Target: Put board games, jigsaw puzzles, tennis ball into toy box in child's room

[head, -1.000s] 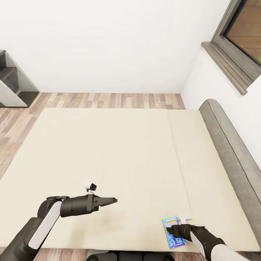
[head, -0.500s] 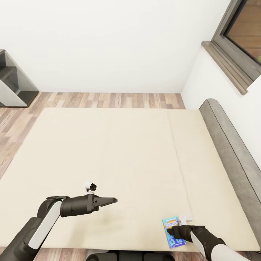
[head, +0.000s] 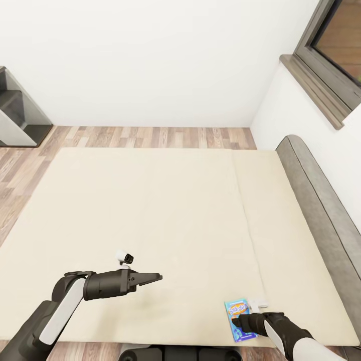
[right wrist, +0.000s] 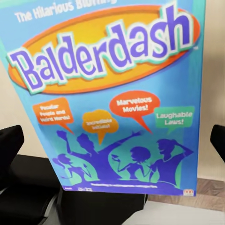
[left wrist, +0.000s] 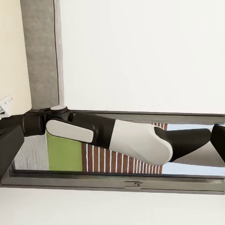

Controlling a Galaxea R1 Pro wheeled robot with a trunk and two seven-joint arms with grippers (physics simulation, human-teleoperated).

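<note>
A: What is hidden or cut off around the bed (head: 150, 215)?

B: The right gripper (head: 240, 321) hangs over the blue board game (head: 236, 307) and covers its near half in the head view, so whether the fingertips touch the box cannot be told. The right arm runs off the lower edge of that view. In the right wrist view the two dark fingertips (right wrist: 9, 145) stand apart at either side of the box (right wrist: 108, 93), spread wider than it and gripping nothing.

A: And the left gripper (head: 150, 277)?

B: It hovers over the near part of the bed, well apart from the game, its fingers spread wide apart with nothing between them. The left wrist view looks across to the window (left wrist: 117, 154) and the right arm (left wrist: 117, 136), and the left fingers show there as dark tips at the left and right edges.

A: Where does the game lie?

B: Flat on the bed's near edge, close to the seam of the mattress, on the side toward the grey headboard (head: 316, 200). A small white part (head: 260, 303) sits just beside its far corner; what it is cannot be told.

A: Any writing?

B: "Balderdash" in purple on an orange oval, "The Hilarious" above it with the rest cut off, and bubbles reading "Marvelous Movies!", "Laughable Laws!", "Peculiar People". The orange bubble is too blurred to read.
</note>
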